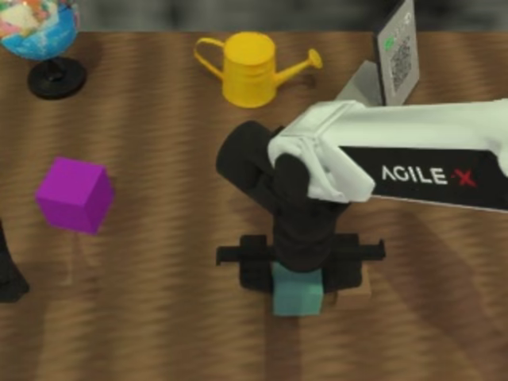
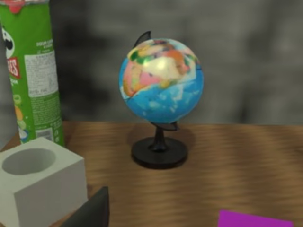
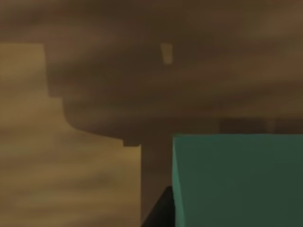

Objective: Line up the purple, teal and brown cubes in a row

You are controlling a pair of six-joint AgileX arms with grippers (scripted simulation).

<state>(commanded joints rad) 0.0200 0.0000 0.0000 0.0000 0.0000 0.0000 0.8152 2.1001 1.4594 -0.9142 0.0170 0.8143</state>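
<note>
The teal cube [image 1: 298,295] sits at the front middle of the table, under my right gripper [image 1: 300,266], which is shut on it. In the right wrist view the teal cube [image 3: 236,179] fills the corner, with one dark finger [image 3: 161,213] against its side. A sliver of the brown cube [image 1: 355,298] shows just right of the teal one, mostly hidden by the gripper. The purple cube [image 1: 74,194] lies far left, and its edge [image 2: 253,220] shows in the left wrist view. My left gripper [image 1: 8,279] is parked open at the left edge.
A yellow watering can [image 1: 250,67] stands at the back middle, a globe [image 1: 40,32] at the back left and a QR-code stand [image 1: 397,51] at the back right. A green chips can [image 2: 33,71] and a white block with a round hole [image 2: 38,179] show near the globe [image 2: 161,80].
</note>
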